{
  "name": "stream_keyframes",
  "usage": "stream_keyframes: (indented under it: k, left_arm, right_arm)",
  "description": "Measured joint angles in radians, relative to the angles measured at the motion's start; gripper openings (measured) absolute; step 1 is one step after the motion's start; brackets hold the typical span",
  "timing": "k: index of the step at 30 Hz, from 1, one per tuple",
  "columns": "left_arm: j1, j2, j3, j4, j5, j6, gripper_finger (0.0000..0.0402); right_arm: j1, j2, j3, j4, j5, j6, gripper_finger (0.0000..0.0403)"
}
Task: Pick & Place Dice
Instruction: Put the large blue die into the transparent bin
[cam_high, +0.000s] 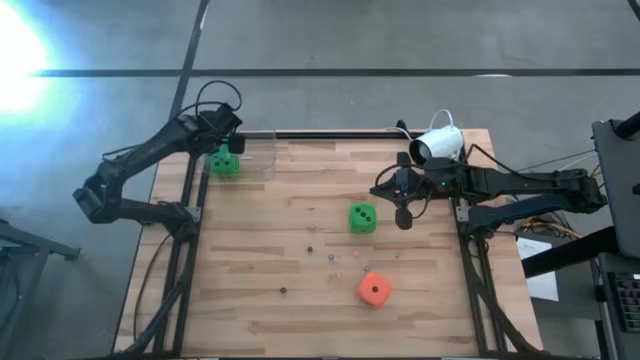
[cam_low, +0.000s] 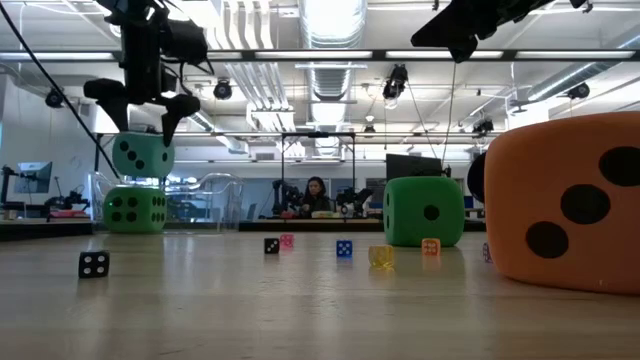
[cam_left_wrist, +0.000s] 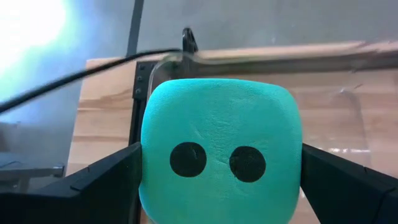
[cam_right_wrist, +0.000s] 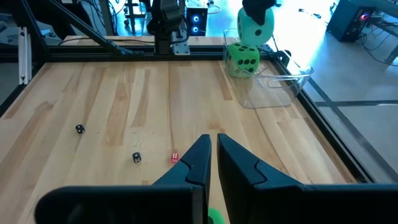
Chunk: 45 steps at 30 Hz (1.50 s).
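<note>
The teal die (cam_left_wrist: 217, 143) is in my left gripper (cam_low: 142, 122), over the clear container (cam_high: 258, 155) at the table's far left corner. Just beneath it, a bright green die (cam_low: 134, 208) rests on the container's floor. A second green die (cam_high: 362, 218) sits on the wood near the table's middle, and the orange-red die (cam_high: 374, 289) lies nearer the near edge. My right gripper (cam_high: 403, 212) is shut and empty, hovering just right of the middle green die. My left gripper pinches the teal die between its two fingers, one finger (cam_left_wrist: 106, 180) on each opposite side face (cam_left_wrist: 152, 155). The fingers come from above, pointing down. The die is lifted clear, upright, just above the green die in the container.
Several tiny dice (cam_low: 93, 263) lie scattered on the wood between the big dice. A white camera (cam_high: 438, 145) stands at the far right edge by the right arm. Black frame rails border the table. A person (cam_low: 316, 195) sits far behind the table.
</note>
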Motion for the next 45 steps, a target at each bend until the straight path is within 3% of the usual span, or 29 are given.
stream_keyframes:
  k: [8,27,35,45]
  left_arm:
    - [0.000,-0.002,-0.061,0.015,0.029,-0.004,0.0395]
    - [0.000,-0.042,-0.014,-0.011,0.118,0.000,0.0395]
    - [-0.010,-0.047,-0.089,0.069,-0.054,-0.034,0.0395]
    - [-0.018,-0.070,-0.124,0.218,-0.095,0.001,0.0395]
  right_arm:
    - [0.000,0.000,0.000,0.000,0.000,0.000,0.0027]
    - [0.000,0.000,0.000,0.000,0.000,0.000,0.0027]
    - [0.000,0.000,0.000,0.000,0.000,0.000,0.0027]
    - [0.000,0.000,0.000,0.000,0.000,0.000,0.0027]
